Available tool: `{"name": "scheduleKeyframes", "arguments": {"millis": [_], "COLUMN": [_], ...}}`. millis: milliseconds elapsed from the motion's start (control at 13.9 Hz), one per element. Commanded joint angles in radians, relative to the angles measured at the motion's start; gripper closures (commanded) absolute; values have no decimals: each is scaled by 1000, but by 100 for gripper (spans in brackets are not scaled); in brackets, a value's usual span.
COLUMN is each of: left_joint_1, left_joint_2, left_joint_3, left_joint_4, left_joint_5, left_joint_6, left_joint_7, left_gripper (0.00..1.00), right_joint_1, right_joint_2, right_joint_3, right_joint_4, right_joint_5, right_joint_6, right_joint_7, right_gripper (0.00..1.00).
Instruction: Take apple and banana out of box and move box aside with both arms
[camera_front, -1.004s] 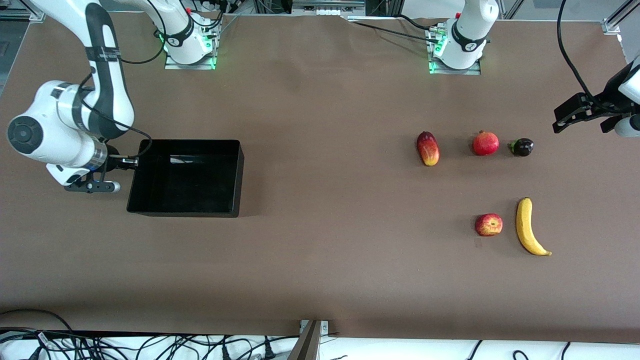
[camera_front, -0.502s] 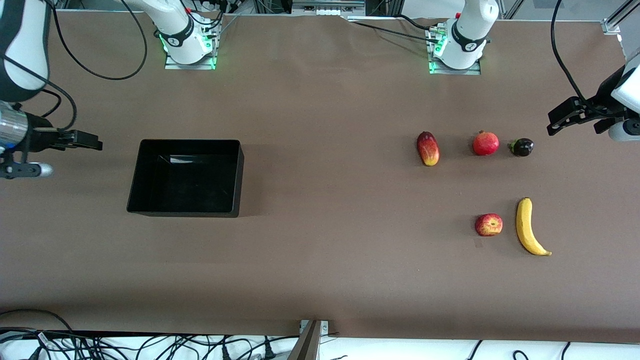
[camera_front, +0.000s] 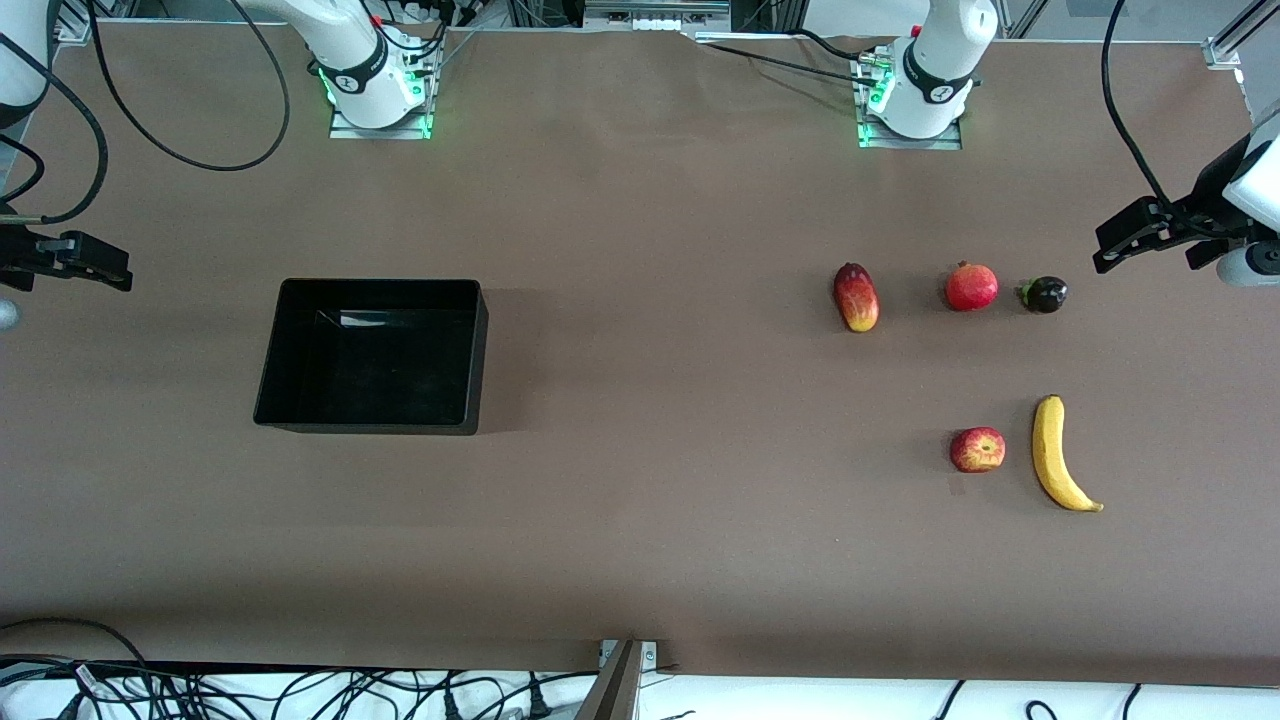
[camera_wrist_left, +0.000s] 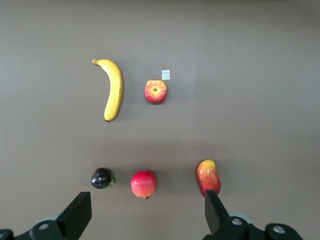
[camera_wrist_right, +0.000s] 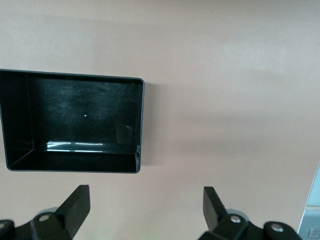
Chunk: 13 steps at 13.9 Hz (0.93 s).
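Observation:
The red apple (camera_front: 978, 449) and the yellow banana (camera_front: 1058, 455) lie side by side on the table toward the left arm's end; both show in the left wrist view, apple (camera_wrist_left: 156, 91) and banana (camera_wrist_left: 113, 88). The empty black box (camera_front: 372, 355) sits toward the right arm's end and shows in the right wrist view (camera_wrist_right: 75, 122). My left gripper (camera_front: 1125, 238) is open and empty, up in the air at the table's edge past the dark fruit. My right gripper (camera_front: 85, 262) is open and empty, up in the air at the table's other end, apart from the box.
A mango (camera_front: 856, 296), a pomegranate (camera_front: 971, 287) and a dark purple fruit (camera_front: 1043, 294) lie in a row, farther from the front camera than the apple and banana. Both arm bases (camera_front: 375, 80) stand at the table's back edge. Cables hang along the front edge.
My right gripper has let go of the box's wall, risen and drawn away to the table's end. The box stays put. My left gripper has shifted slightly.

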<state>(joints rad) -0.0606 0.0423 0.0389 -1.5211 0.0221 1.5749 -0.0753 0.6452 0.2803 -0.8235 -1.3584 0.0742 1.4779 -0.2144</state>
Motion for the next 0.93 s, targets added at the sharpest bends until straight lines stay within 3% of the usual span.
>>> {"name": "scheduleKeyframes", "arguments": {"millis": [0, 215, 359, 502, 645, 861], "left_joint_1": [5, 2, -2, -7, -8, -8], "left_joint_2": [8, 10, 13, 13, 17, 18], "left_joint_3": [3, 3, 1, 1, 1, 1], "left_joint_4": [-2, -2, -2, 1, 7, 7], "left_joint_5": [-25, -24, -24, -21, -24, -24], "left_joint_6": [7, 7, 7, 7, 7, 7], "left_joint_7": [0, -3, -6, -9, -12, -12], "left_gripper": [0, 0, 0, 0, 0, 0], "right_joint_1": [-28, -313, -430, -585, -650, -653], "right_joint_2": [5, -84, -165, -289, -364, -371], "right_joint_3": [27, 381, 528, 674, 737, 738], "right_joint_4": [21, -26, -121, -291, -392, -395], "right_joint_5": [9, -36, -106, -128, -139, -140], "right_joint_6": [-30, -31, 19, 128, 191, 188], "right_joint_7": [-10, 101, 104, 101, 101, 99], "right_gripper": [0, 0, 0, 0, 0, 0]}}
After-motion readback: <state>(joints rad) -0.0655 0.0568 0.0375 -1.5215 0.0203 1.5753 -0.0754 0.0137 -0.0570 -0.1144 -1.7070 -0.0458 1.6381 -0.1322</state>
